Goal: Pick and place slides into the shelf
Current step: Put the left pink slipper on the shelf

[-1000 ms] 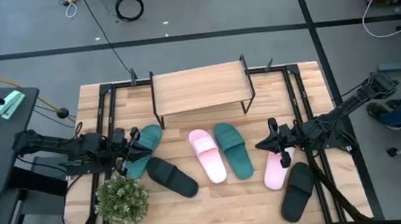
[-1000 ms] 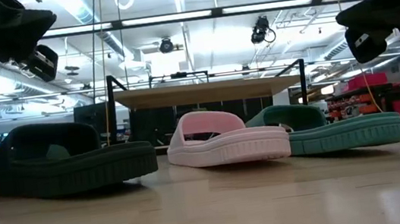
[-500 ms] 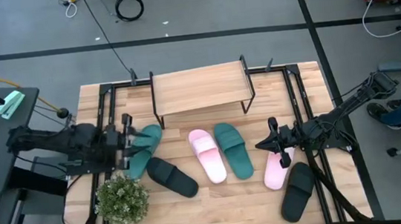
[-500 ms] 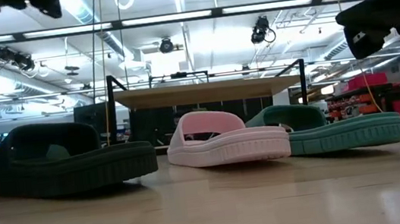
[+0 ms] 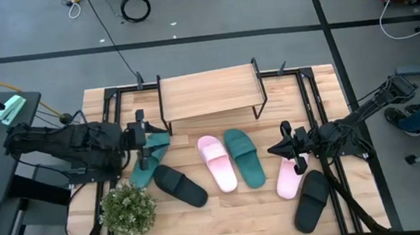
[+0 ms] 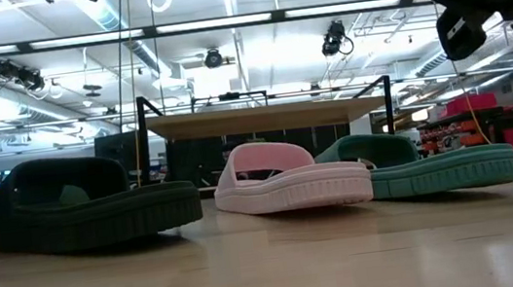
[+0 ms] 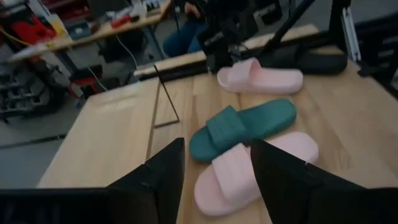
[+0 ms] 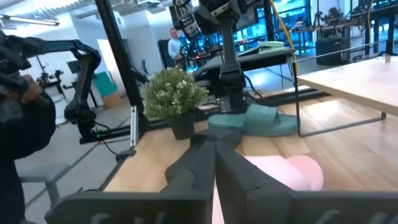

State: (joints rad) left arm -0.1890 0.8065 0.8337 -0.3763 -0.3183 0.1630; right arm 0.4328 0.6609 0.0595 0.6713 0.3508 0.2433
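Slides lie on the table (image 5: 204, 212) below the shelf (image 5: 209, 92). Left tool (image 5: 143, 132) hovers open at frame left over a teal slide (image 5: 149, 157). Right tool (image 5: 286, 142) waits closed, right of centre.

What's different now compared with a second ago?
The left gripper has swung toward the shelf and opened its fingers above the teal slide, which lies on the table, not held. The right gripper stayed shut over the pink slide. All six slides and the plant kept their places.
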